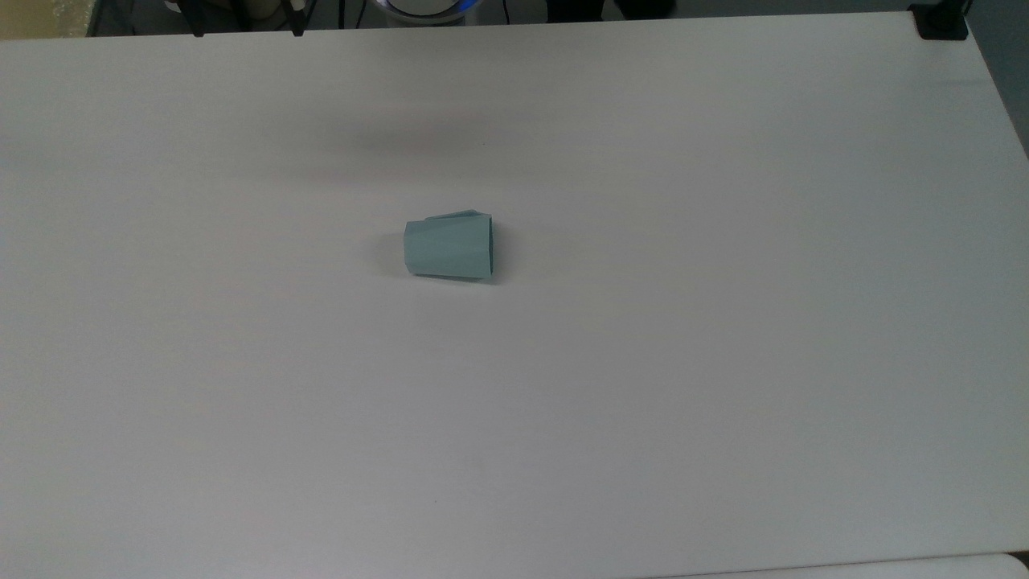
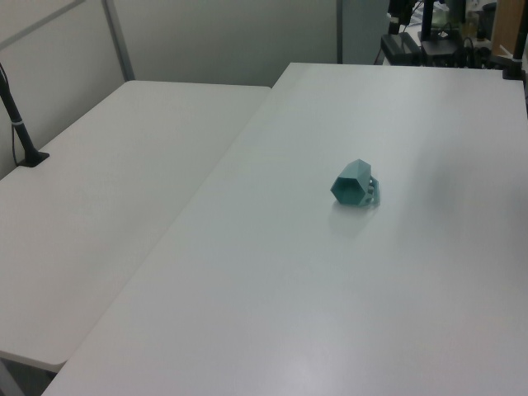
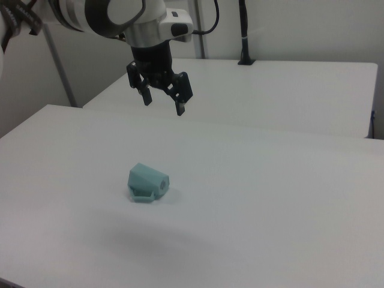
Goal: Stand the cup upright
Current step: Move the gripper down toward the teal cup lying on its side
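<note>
The pale teal faceted cup point(image 1: 448, 249) lies on its side near the middle of the white table point(image 1: 723, 362). Its narrower base points to the top view's left and its wider rim to the top view's right. In the left view the cup point(image 2: 355, 185) turns a hexagonal end toward the camera, with its small tab beside it. In the right view the cup point(image 3: 148, 182) rests with the tab against the tabletop. My gripper point(image 3: 163, 103) hangs open in the air well above and behind the cup, with nothing between its fingers.
A second white table point(image 2: 99, 206) adjoins this one, with a black clamped post point(image 2: 21, 132) at its edge. The robot base point(image 1: 426, 6) and a black clamp point(image 1: 940, 24) sit along the top view's far edge.
</note>
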